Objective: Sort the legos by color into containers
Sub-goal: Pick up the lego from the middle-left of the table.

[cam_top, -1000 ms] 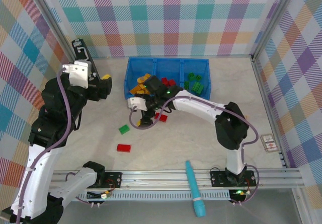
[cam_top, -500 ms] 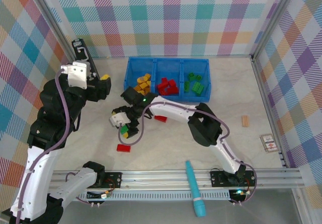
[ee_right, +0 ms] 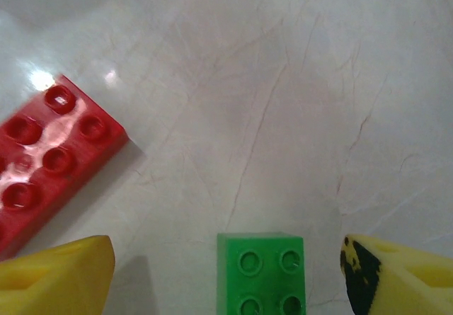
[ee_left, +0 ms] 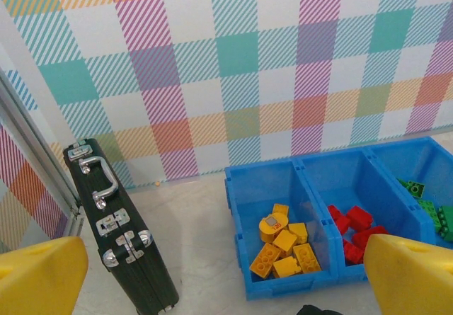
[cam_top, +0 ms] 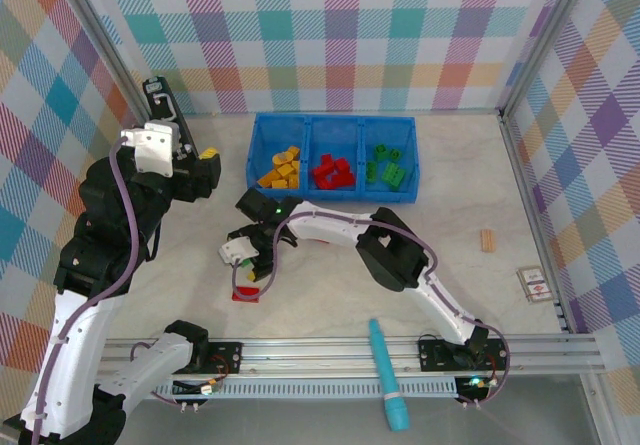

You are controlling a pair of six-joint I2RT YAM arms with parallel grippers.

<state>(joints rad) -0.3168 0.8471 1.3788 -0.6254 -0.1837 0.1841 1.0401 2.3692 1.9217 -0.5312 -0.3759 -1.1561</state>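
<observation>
Where the right wrist camera looked straight down, one green lego [ee_right: 262,272] lay on the table [ee_right: 283,117] between the right gripper's [ee_right: 228,278] yellow fingers [ee_right: 56,272] — jaws wide, a strip of bare table on each side of the brick, neither finger touching it. One red lego [ee_right: 49,159] lay flat to its left, near but apart. From above, only a small patch of the green lego could be made out under the gripper, while the red lego showed just in front of it, toward the arm bases.

The tray [cam_top: 330,118] stood at the far side of the table, well apart from both loose bricks. It had three compartments: yellow legos [cam_top: 280,172] in the left, red legos [cam_top: 332,172] in the middle, green legos [cam_top: 385,168] in the right. The left wrist view showed more of them — about seven yellow pieces, one with a round top, a red heap too jumbled to count, and the green compartment cut off at the frame edge. The left gripper [ee_left: 226,279] hung with jaws wide, holding nothing. One black case [ee_left: 117,223] stood upright to the tray's left. The top view added one teal tool [cam_top: 388,373] at the near rail and one small wooden block [cam_top: 487,240] off to the right.
</observation>
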